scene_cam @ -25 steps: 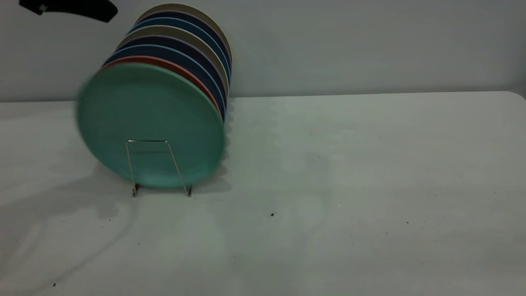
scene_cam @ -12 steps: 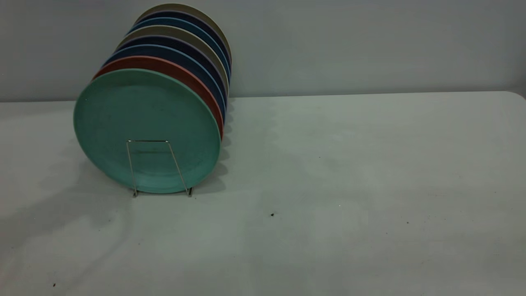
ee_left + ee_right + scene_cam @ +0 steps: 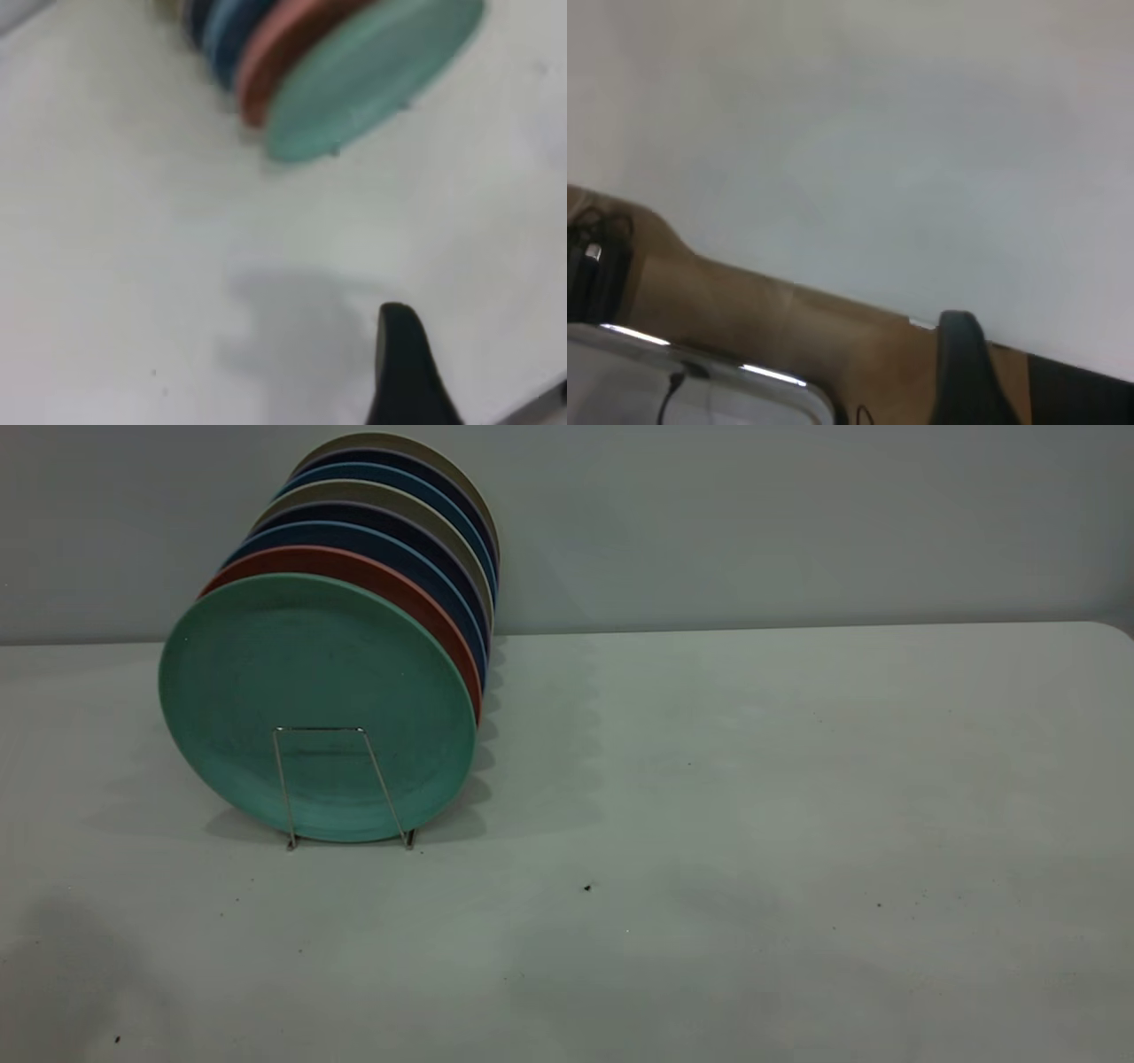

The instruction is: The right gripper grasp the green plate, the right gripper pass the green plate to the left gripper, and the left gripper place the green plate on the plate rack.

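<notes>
- The green plate [image 3: 317, 707] stood on edge at the front of the plate rack [image 3: 341, 786], its face turned toward the exterior camera and leaning back against a salmon-pink plate [image 3: 390, 593].
- Dark blue plates [image 3: 399, 558] and beige ones stood in a row behind, running toward the wall.
- The rack stood at the left of the white table [image 3: 753, 824].
- The left gripper [image 3: 403, 372] hung over bare table, well apart from the plate [image 3: 372, 75]; only one dark finger showed, so its spread could not be told.
- The right gripper [image 3: 966, 372] likewise showed one finger, over the table's edge.
</notes>
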Robot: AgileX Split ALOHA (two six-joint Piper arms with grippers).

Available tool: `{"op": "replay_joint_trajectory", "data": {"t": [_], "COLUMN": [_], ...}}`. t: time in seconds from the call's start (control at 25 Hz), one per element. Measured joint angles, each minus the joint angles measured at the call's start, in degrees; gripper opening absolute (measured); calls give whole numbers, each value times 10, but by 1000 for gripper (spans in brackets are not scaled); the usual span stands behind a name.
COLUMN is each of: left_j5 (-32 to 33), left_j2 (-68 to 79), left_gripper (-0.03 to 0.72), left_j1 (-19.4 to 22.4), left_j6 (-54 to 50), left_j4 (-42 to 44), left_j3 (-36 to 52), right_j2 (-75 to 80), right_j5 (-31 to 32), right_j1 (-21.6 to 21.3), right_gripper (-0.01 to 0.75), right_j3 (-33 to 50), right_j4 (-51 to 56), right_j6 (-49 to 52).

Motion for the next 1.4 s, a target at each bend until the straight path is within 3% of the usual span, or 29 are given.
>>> {"op": "replay_joint_trajectory", "data": {"t": [0.28, 0.68, 0.88, 1.28, 1.4], "left_j5": [0, -12, -22, -21, -21], "left_j2": [-141, -375, -469, -610, -642], "left_gripper": [472, 472, 472, 472, 472], "left_j1": [0, 0, 0, 0, 0], "left_j6": [-117, -169, -170, -198, -198], "left_j4": [4, 10, 33, 49, 49], "left_j3": [64, 393, 495, 518, 518], "right_j2": [0, 0, 0, -4, -39], "right_j5": [-4, -4, -4, -5, -5], "right_j1": [25, 25, 25, 25, 3], "right_gripper": [480, 480, 480, 480, 480], "right_j3": [3, 3, 3, 3, 3], "right_j4": [-49, -58, -58, -58, -57], "right_j6": [56, 68, 69, 69, 69]}}
